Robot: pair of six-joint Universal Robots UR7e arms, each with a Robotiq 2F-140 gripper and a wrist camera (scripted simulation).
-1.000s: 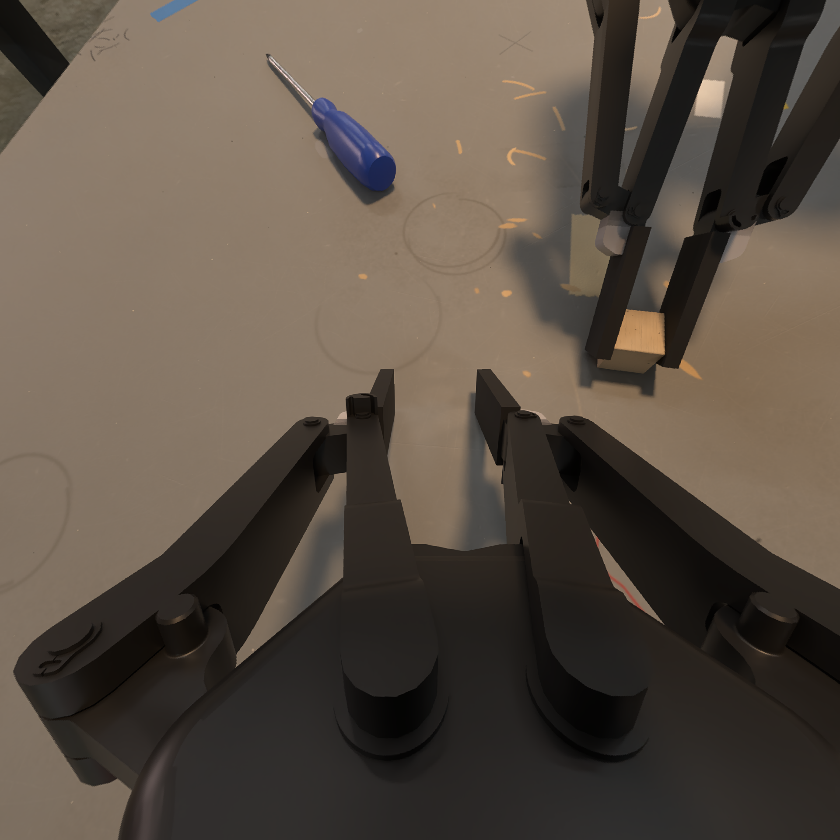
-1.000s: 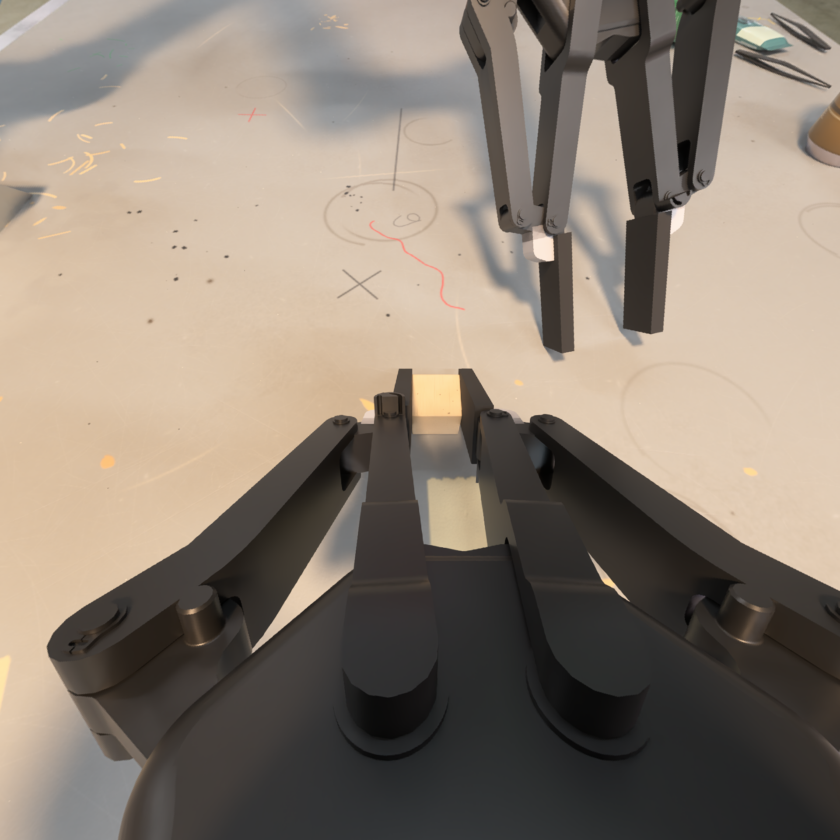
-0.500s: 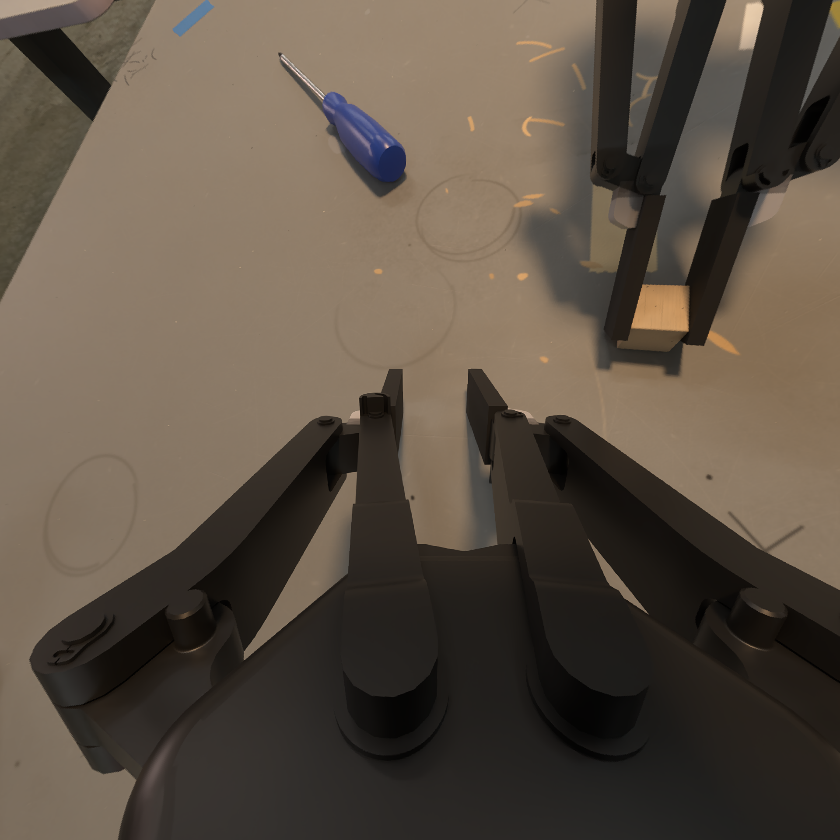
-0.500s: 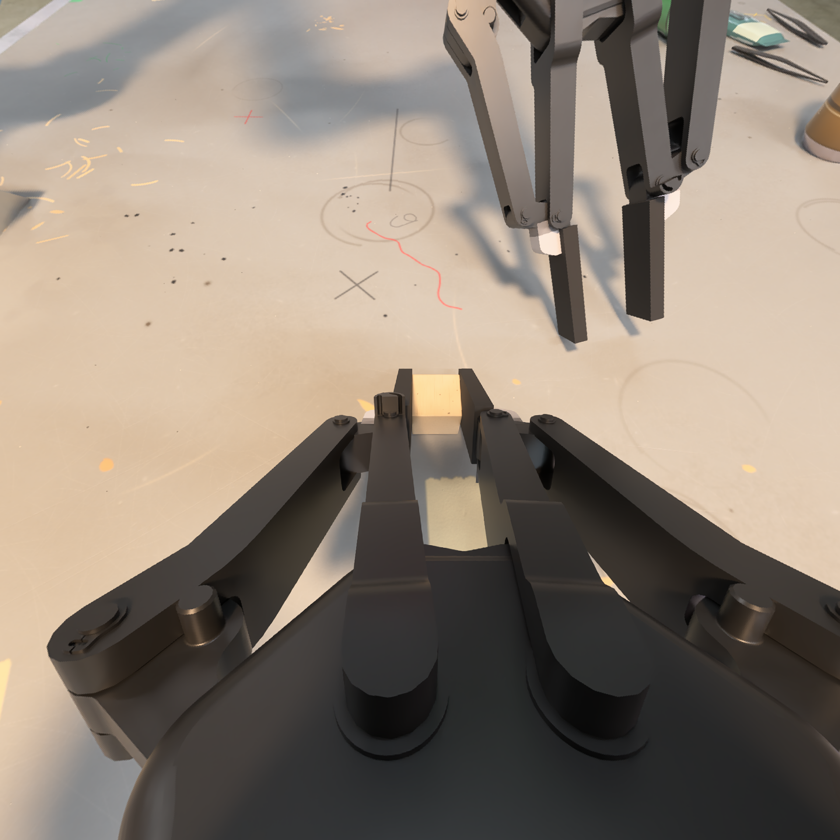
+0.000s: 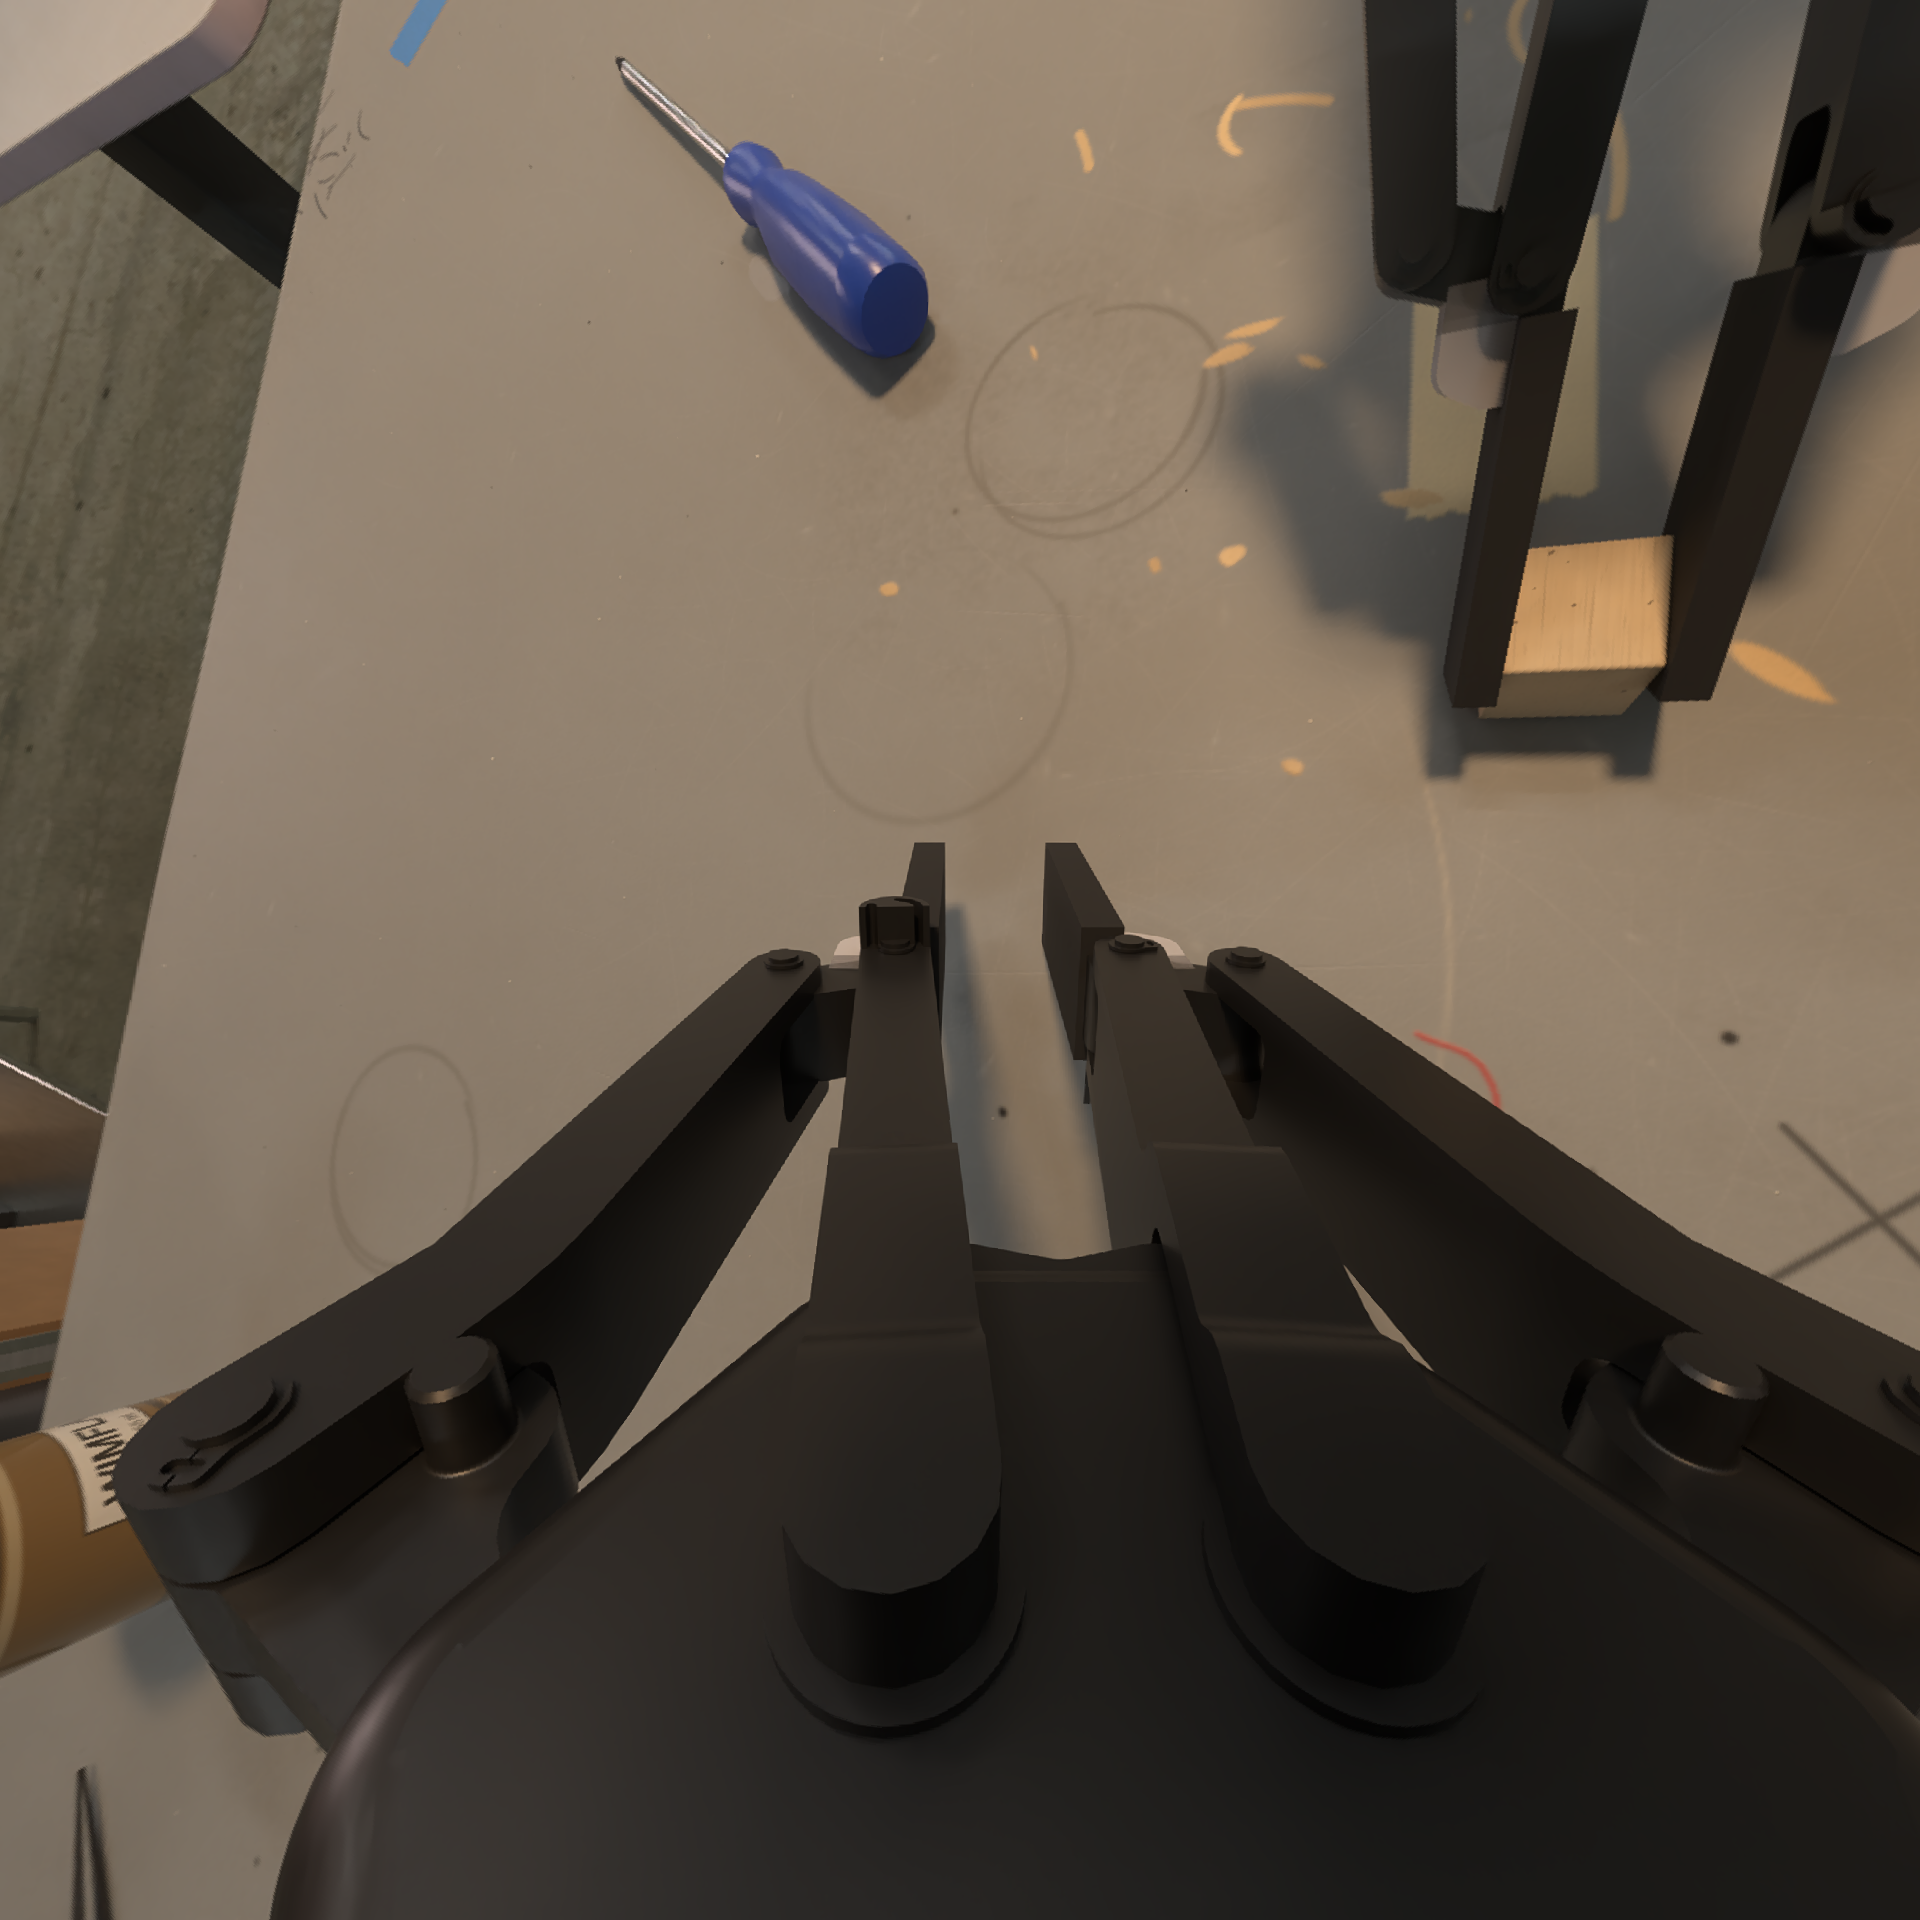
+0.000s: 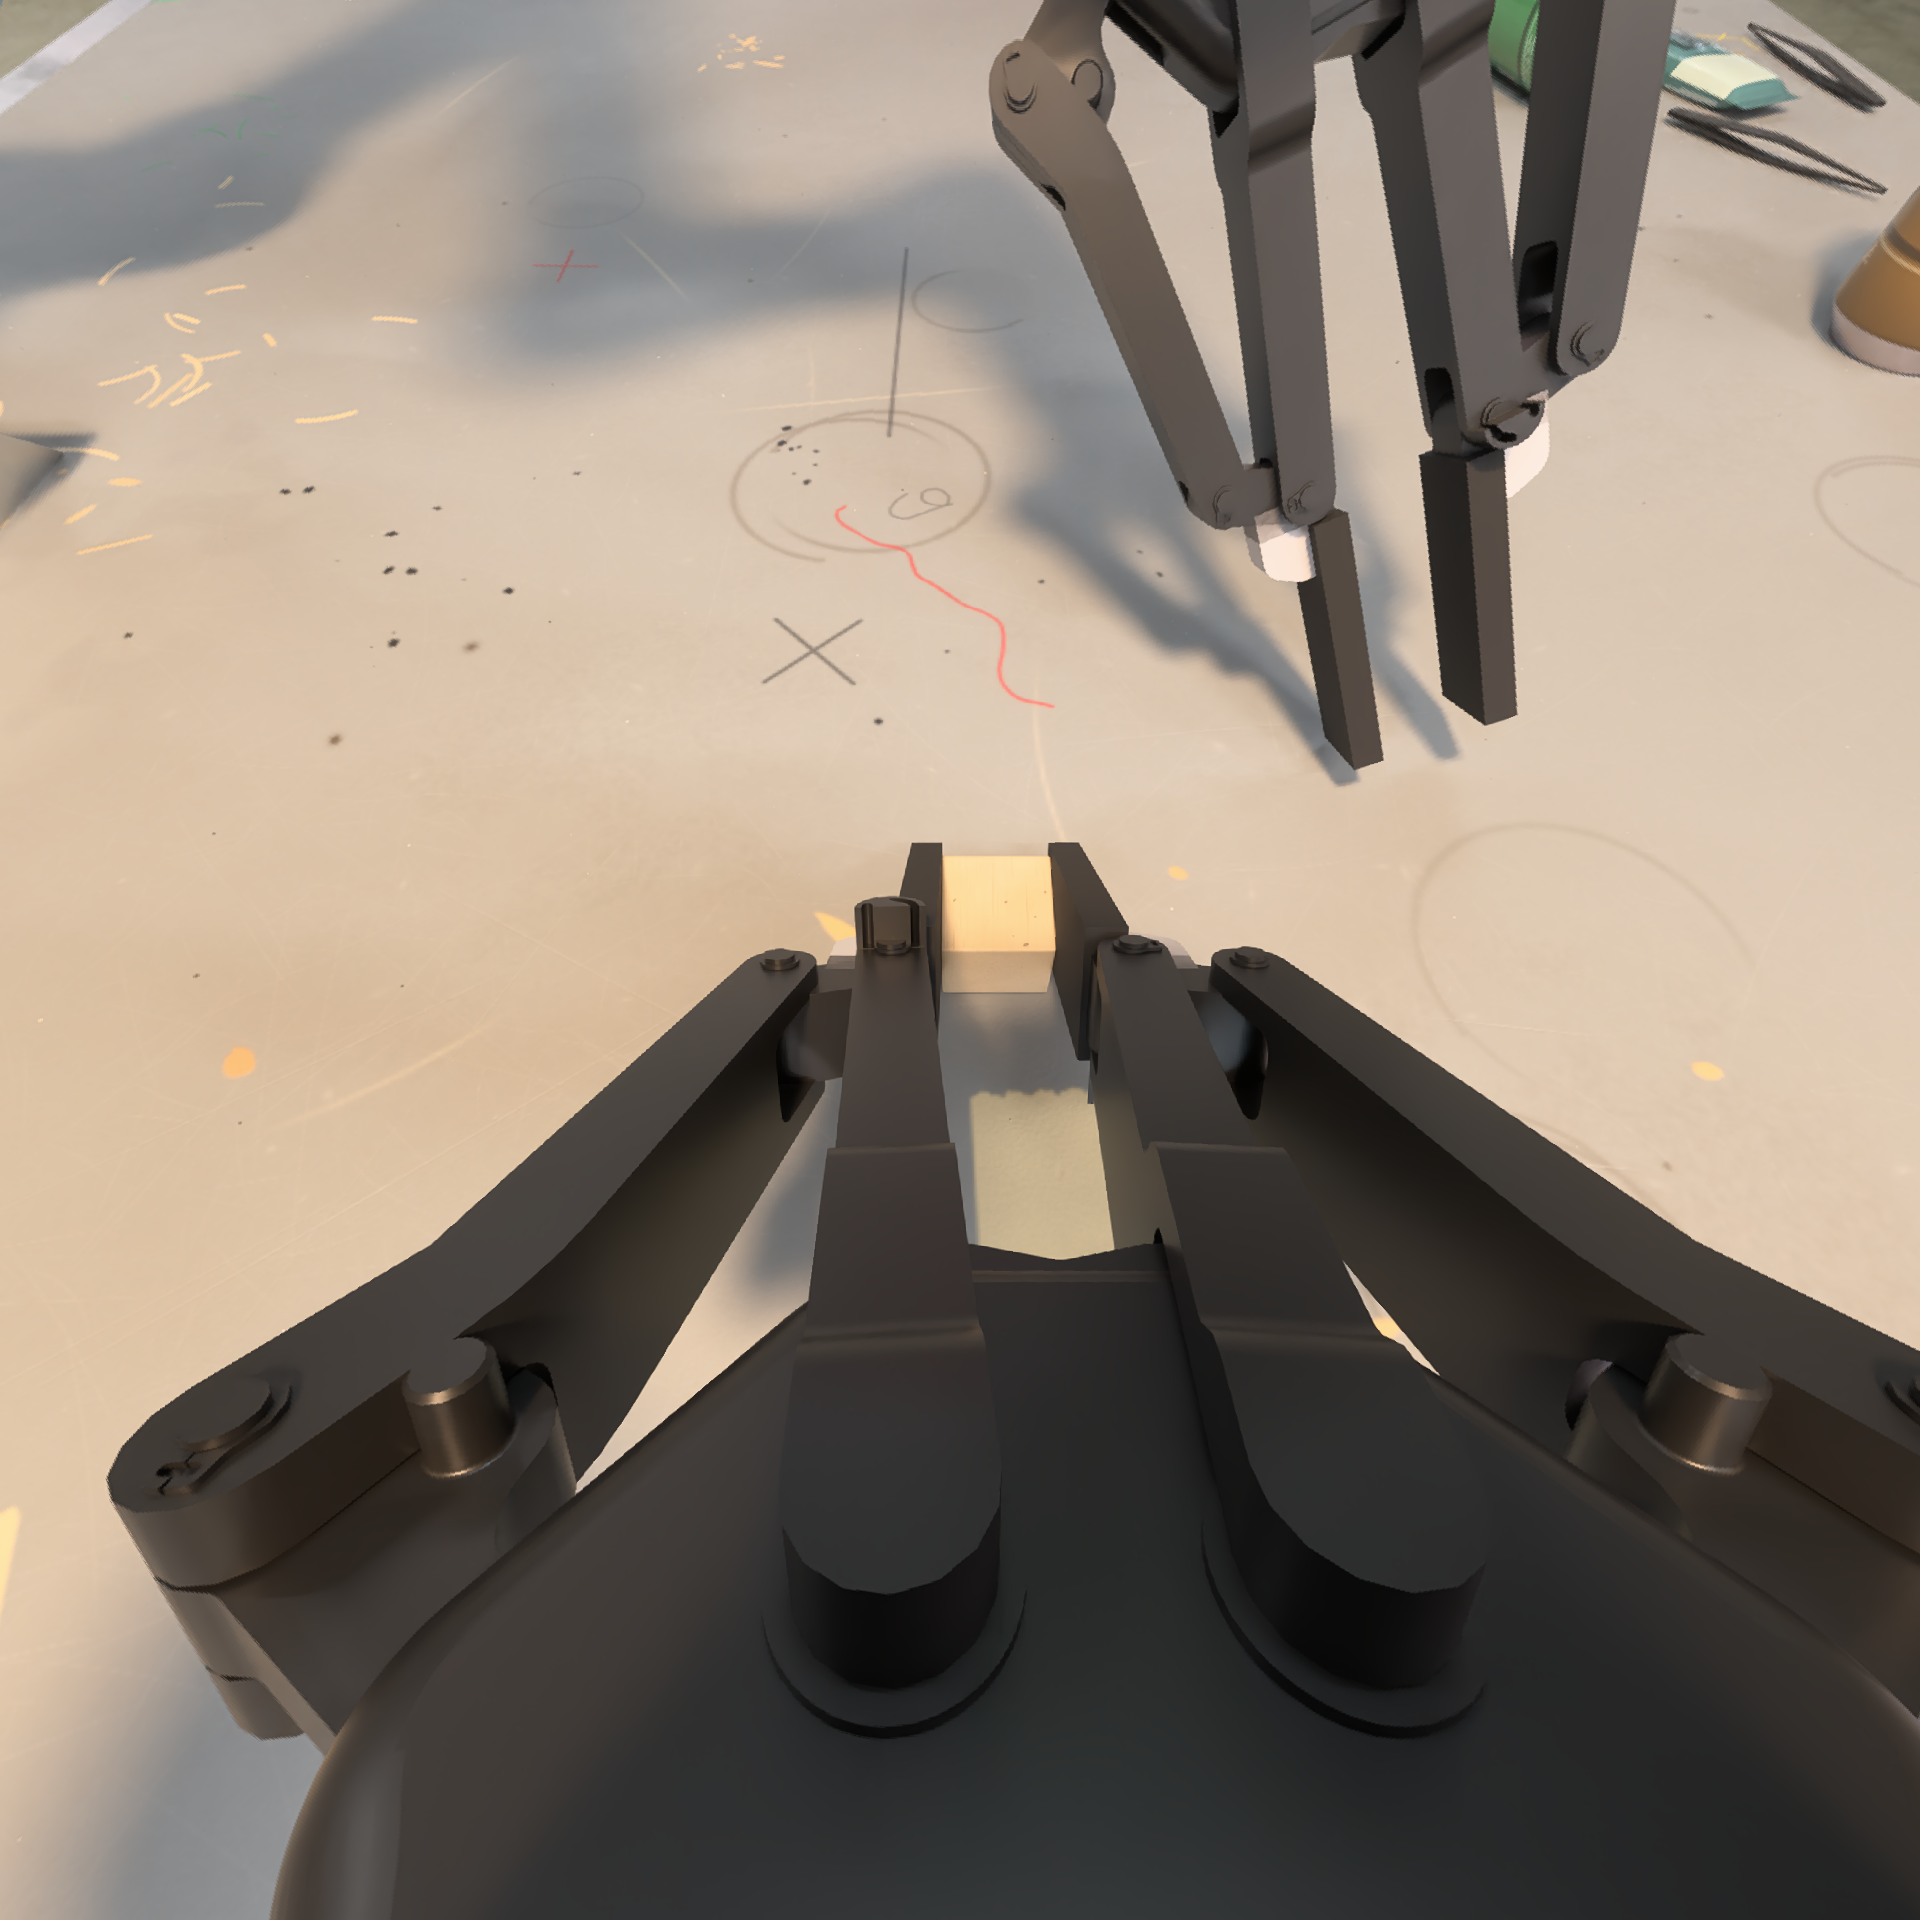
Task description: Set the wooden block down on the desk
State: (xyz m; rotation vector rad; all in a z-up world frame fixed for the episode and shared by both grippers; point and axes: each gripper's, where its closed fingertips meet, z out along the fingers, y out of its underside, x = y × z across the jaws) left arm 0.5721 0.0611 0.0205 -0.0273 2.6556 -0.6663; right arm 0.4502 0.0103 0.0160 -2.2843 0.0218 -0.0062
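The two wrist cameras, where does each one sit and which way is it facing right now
Left wrist view: sits on the left gripper, looking down along its empty, slightly parted fingers at the desk and a blue screwdriver.
Right wrist view: sits on the right gripper, looking along fingers closed on the wooden block.
Shared: each view shows the other gripper farther off; both show the block, desk and red squiggle.

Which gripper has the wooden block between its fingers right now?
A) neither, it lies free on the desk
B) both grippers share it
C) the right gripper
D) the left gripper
C: the right gripper has its two fingers closed against the sides of the wooden block, while the left gripper holds nothing between its fingers.
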